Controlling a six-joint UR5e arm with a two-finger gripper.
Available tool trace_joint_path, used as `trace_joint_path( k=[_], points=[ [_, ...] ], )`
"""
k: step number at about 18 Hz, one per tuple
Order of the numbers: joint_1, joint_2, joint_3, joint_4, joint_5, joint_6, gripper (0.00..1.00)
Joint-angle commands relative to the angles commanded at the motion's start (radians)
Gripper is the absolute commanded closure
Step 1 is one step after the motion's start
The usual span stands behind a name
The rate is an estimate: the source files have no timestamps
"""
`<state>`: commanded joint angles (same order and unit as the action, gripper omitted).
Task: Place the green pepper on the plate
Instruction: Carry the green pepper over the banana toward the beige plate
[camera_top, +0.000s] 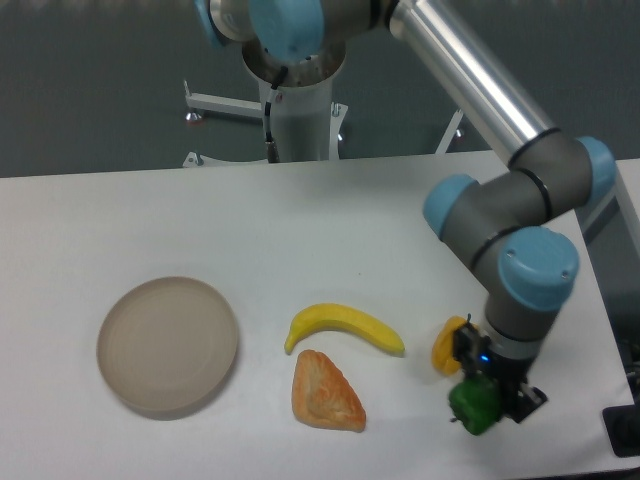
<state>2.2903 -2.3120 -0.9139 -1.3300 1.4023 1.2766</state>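
The green pepper (474, 405) is small, glossy and bright green, at the front right of the table. My gripper (486, 398) is over it, its black fingers on either side of the pepper; it looks shut on it. I cannot tell whether the pepper rests on the table or is off it. The plate (167, 345) is a round beige-grey dish at the front left, with nothing on it, far from the gripper.
A yellow-orange pepper (448, 345) sits just behind and left of the gripper, close to it. A banana (345, 328) lies mid-table, with an orange wedge-shaped piece (325, 393) in front of it. The table's right edge is near the gripper.
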Motion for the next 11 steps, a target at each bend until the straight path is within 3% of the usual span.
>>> trace_joint_path(
  k=[6,11],
  points=[
    [-0.139,0.14,-0.161,0.009,0.006,-0.218,0.51],
    [-0.248,0.209,-0.25,0.034,0.004,-0.413,0.52]
  ],
)
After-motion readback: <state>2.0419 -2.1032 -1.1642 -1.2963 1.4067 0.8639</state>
